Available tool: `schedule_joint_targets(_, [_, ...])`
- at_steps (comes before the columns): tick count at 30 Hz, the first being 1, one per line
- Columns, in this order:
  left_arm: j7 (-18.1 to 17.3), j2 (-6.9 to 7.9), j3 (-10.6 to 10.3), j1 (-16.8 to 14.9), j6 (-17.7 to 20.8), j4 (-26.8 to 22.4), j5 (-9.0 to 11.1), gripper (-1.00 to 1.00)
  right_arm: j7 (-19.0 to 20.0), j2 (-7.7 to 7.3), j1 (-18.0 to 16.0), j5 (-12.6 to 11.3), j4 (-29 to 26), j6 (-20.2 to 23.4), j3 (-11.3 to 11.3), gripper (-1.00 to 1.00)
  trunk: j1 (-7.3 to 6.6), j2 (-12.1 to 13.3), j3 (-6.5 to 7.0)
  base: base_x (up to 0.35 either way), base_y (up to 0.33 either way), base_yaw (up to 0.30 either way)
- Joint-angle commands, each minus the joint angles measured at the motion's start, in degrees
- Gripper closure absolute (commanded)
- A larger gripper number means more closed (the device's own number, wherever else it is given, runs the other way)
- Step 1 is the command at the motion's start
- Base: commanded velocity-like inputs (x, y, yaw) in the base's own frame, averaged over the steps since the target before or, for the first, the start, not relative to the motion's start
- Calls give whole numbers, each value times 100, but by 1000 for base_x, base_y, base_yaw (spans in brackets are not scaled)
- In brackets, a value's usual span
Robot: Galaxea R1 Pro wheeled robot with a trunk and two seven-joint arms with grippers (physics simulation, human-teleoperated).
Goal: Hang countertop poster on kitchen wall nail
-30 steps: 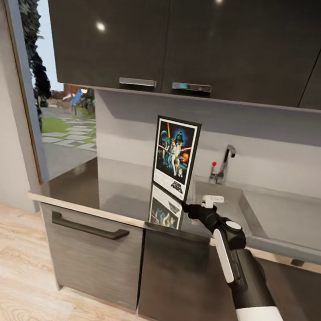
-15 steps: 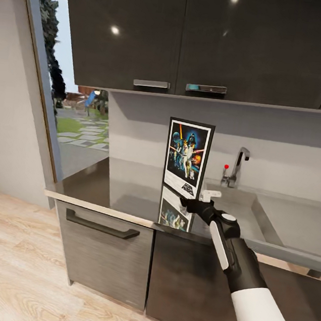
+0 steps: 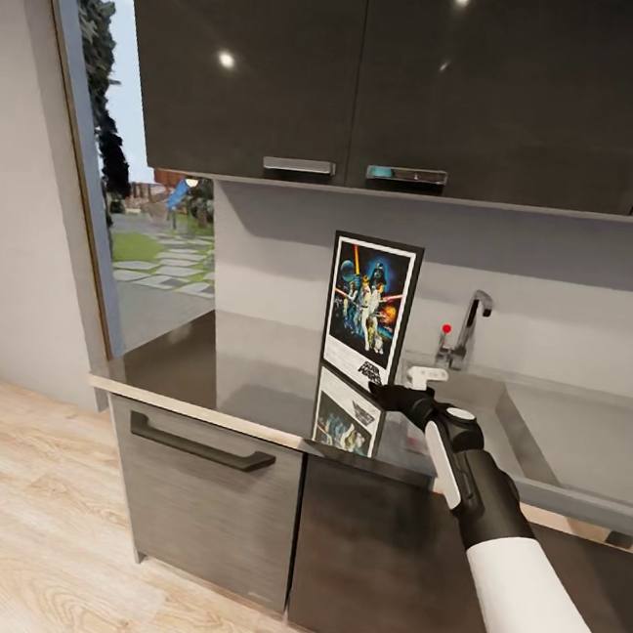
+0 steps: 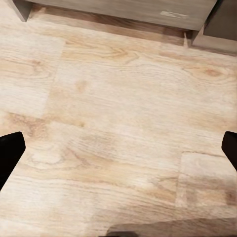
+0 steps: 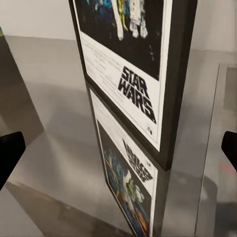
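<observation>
Your right pincer (image 3: 383, 391) is spread wide at the poster's (image 3: 370, 308) lower corner. It stands upright on the glossy worktop (image 3: 241, 372); nudge it and it could topple.

You see the poster (image 3: 368, 310) framed in thin black, with a white border around colourful figures on dark blue and a black "STAR WARS" title below. The counter (image 3: 251, 373) is glossy grey and mirrors the poster's colours. Your right hand (image 3: 379, 391) is black, on an arm banded black and white. The upper cabinets (image 3: 384, 69) are gloss black; the lower cabinets (image 3: 206, 510) are dark grey woodgrain. The floor (image 4: 118, 123) is pale, knotty wood.
</observation>
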Motion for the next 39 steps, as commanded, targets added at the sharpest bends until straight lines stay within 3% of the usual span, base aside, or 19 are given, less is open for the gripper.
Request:
schedule_joint_targets(1, [-4,-1,5,1,-7,-7,-23,-100,-12,-6,-4,-45,-4,26,9,-100,0,-3,-5,0,0,0])
schedule_joint_targets(11, [-4,1,5,1,-3,-7,-23,-100,-9,-11,1,-49,258,-417,20,-100,0,-3,-5,50,-21,0])
schedule_joint_targets(39, [-4,-1,5,1,-8,-7,-23,-100,9,-10,6,-54,365,-466,35,-100,0,-3,-5,80,-5,0])
